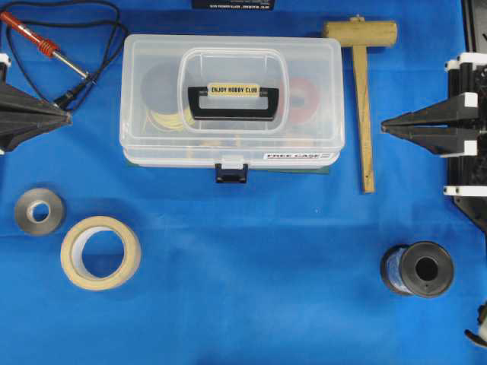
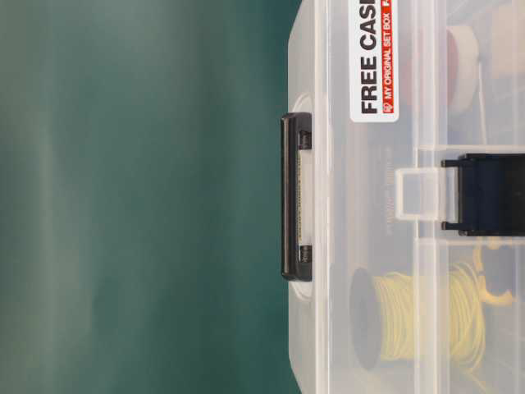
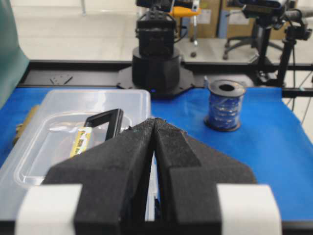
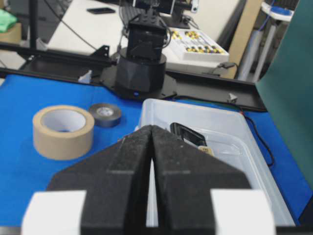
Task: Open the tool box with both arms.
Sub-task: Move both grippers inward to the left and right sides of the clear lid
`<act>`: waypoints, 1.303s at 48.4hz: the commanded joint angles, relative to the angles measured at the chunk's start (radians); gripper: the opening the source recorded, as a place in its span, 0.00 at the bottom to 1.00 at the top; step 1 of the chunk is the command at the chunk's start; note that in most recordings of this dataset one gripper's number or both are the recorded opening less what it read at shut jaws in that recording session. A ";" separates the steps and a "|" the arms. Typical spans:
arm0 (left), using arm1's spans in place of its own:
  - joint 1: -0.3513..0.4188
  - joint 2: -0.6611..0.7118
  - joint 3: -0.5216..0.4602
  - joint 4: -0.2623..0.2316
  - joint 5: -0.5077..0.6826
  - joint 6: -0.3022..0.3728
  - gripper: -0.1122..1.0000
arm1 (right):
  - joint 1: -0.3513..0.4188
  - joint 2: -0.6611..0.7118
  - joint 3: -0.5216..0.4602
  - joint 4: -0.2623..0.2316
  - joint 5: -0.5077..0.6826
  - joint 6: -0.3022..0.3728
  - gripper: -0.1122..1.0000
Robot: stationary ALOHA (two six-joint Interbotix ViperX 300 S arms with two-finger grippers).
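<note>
Blue cloth [image 1: 243,304]; "FREE CASE" tool box [image 1: 232,99]

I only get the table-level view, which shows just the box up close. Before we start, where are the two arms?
Observer: Both are clear of the tool box. The left gripper is off its left end and the right gripper off its right end.
Operator: Jaws open?
Observer: No, both pairs of jaws are shut on nothing.
Operator: Anything in the right arm's path?
Observer: Yes, a wooden mallet lies between the right gripper and the box.
Operator: And on the left?
Observer: A soldering iron and its cable lie behind the left gripper, not between it and the box.
</note>
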 commanded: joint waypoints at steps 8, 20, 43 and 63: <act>0.002 0.000 -0.014 -0.028 0.080 0.046 0.10 | -0.005 0.006 -0.046 0.000 0.025 0.000 0.10; 0.015 -0.032 -0.015 -0.029 0.140 0.054 0.10 | -0.009 -0.003 -0.052 0.003 0.138 0.006 0.10; 0.106 -0.021 0.005 -0.029 0.296 0.063 0.88 | -0.115 -0.008 -0.052 0.005 0.443 0.009 0.82; 0.195 0.095 0.054 -0.029 0.321 0.060 0.92 | -0.258 0.172 -0.026 0.006 0.476 0.034 0.86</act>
